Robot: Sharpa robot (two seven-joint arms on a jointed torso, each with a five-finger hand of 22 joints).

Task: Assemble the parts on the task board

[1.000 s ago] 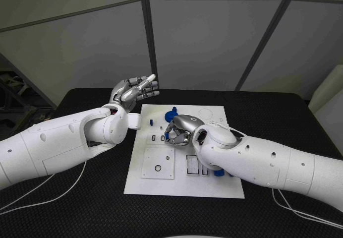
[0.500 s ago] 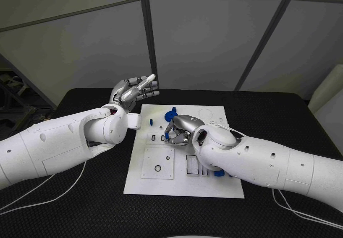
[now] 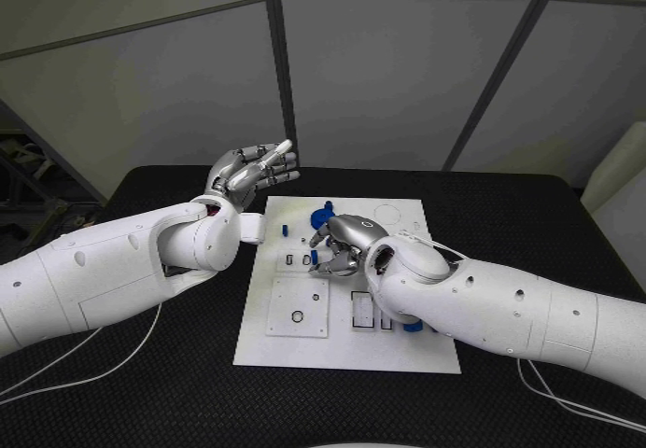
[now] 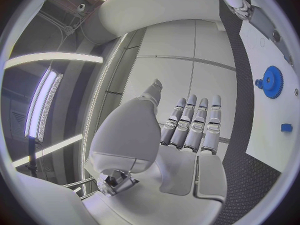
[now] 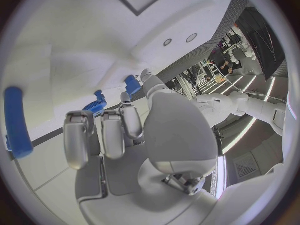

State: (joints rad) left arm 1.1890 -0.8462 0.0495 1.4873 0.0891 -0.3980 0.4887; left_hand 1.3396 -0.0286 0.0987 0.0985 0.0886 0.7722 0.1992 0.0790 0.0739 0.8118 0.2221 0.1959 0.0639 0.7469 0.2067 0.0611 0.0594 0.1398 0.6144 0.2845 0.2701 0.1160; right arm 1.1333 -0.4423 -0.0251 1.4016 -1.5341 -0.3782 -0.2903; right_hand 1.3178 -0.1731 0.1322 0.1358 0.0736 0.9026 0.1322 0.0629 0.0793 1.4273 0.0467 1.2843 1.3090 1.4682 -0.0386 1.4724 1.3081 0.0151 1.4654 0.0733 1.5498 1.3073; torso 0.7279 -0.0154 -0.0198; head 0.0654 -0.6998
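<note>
Head view: my right robot hand (image 3: 342, 245) rests curled over the task board (image 3: 303, 331), a blue gear (image 3: 320, 218) just beyond it; whether it grips anything I cannot tell. Left robot hand (image 3: 252, 171) is raised beyond the board's corner above the desk (image 3: 161, 373), fingers extended, holding nothing.

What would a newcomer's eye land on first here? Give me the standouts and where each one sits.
The right hand is bent down over the middle of the white task board, its fingers curled among small blue parts. The left hand is raised off the board's far left corner, open and holding nothing. A blue gear stands on the board's far end, just beyond the right hand.
</note>
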